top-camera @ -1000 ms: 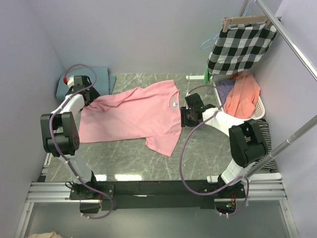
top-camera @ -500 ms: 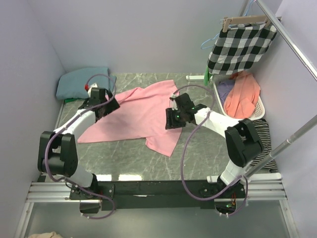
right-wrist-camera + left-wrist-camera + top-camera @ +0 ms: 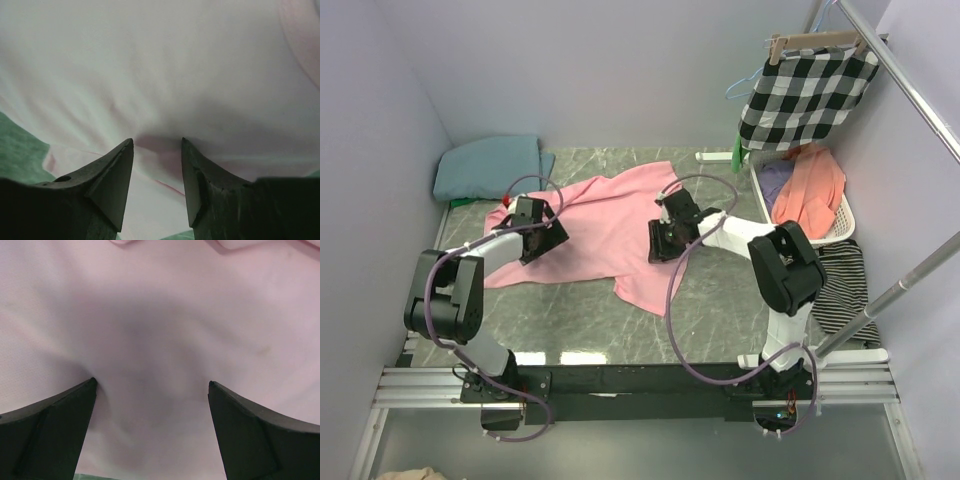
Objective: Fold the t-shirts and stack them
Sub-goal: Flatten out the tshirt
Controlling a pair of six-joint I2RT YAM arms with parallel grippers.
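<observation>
The light pink t-shirt (image 3: 605, 225) lies rumpled across the middle of the green marble table (image 3: 720, 300). The dusty teal t-shirt (image 3: 488, 165) lies folded in the back left corner. My left gripper (image 3: 552, 240) presses down on the pink shirt's left part. In the left wrist view it (image 3: 151, 382) stands wide open, and pink cloth (image 3: 160, 315) spans the gap. My right gripper (image 3: 658, 248) is on the shirt's right part. Its jaws (image 3: 156, 140) stand partly apart with a fold of pink cloth (image 3: 160, 60) bunched between them.
A black-and-white checked cloth (image 3: 805, 95) hangs on a hanger at the back right. Below it a white basket (image 3: 848, 215) holds orange and purple garments. A striped garment (image 3: 840, 285) and a slanting metal rail (image 3: 890, 290) are at the right. Walls close in left and back.
Both arms have swung inward. The left gripper moved right over the shirt's left part, still wide open. The right gripper moved left, its jaws narrowing slightly.
</observation>
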